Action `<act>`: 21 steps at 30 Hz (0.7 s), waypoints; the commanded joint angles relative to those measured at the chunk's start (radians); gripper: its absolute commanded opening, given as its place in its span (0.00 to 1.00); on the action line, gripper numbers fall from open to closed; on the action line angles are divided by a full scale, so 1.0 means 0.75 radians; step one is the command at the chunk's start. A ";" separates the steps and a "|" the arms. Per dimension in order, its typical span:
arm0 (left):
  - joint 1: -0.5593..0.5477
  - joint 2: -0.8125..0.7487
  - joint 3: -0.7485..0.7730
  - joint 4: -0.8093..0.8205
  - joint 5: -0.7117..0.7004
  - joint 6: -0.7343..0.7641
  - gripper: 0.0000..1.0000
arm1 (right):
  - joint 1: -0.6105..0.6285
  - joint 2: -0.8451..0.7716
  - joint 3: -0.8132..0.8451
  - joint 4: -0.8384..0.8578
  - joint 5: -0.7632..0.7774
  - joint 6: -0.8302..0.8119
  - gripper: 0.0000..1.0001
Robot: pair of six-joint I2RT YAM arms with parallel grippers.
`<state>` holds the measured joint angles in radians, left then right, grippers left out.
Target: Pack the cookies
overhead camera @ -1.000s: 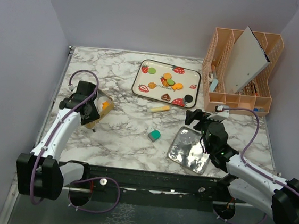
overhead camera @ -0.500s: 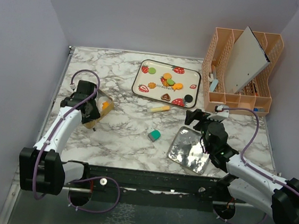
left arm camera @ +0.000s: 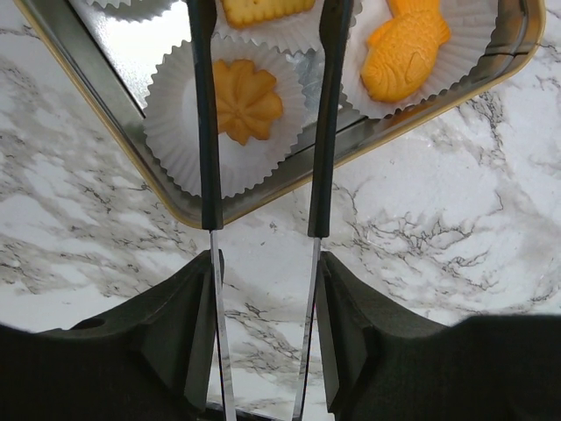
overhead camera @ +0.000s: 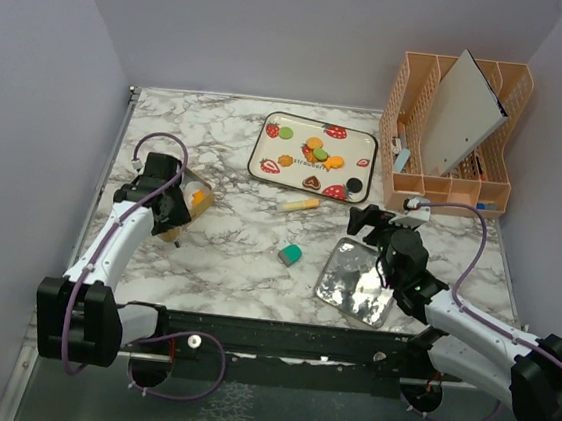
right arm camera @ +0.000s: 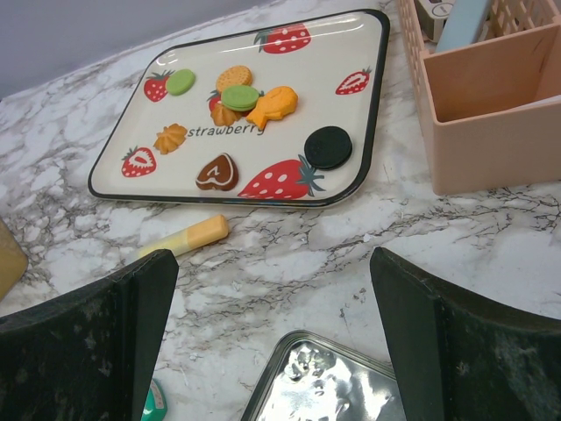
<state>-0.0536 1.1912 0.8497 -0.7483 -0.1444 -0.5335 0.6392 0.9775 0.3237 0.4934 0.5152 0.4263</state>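
Observation:
Several cookies [overhead camera: 312,152] lie on the strawberry-print tray [overhead camera: 262,158]: in the right wrist view a green round [right arm camera: 181,82], an orange flower [right arm camera: 170,138], a brown heart [right arm camera: 216,174] and a black round [right arm camera: 328,146]. My left gripper [overhead camera: 165,210] is shut on tweezers [left arm camera: 320,132]. Their open tips straddle an orange flower cookie [left arm camera: 248,101] in a paper cup inside the gold-rimmed tin [left arm camera: 105,123]. A fish-shaped cookie [left arm camera: 405,53] sits in the neighbouring cup. My right gripper [overhead camera: 372,220] is open and empty over the silver lid [overhead camera: 354,279].
A yellow stick [overhead camera: 300,204] lies in front of the tray and a teal block [overhead camera: 290,255] nearer the middle. A pink organizer [overhead camera: 454,138] with a grey board stands at the back right. Walls close in on the left, back and right.
My left gripper has shifted very slightly over the tin. The right arm has not moved.

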 commanded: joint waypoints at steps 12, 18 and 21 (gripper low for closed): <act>0.004 -0.138 0.106 -0.053 0.046 0.064 0.46 | -0.005 0.010 -0.012 0.031 -0.007 -0.002 1.00; -0.013 -0.163 0.139 -0.032 0.187 0.124 0.39 | -0.005 0.008 -0.012 0.031 -0.006 -0.002 1.00; -0.074 -0.159 0.122 0.050 0.280 0.112 0.38 | -0.005 0.004 -0.016 0.033 -0.004 -0.004 1.00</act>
<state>-0.0631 1.0790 0.9295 -0.7731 -0.0570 -0.4690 0.6392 0.9817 0.3237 0.4934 0.5148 0.4263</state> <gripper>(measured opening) 0.415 0.997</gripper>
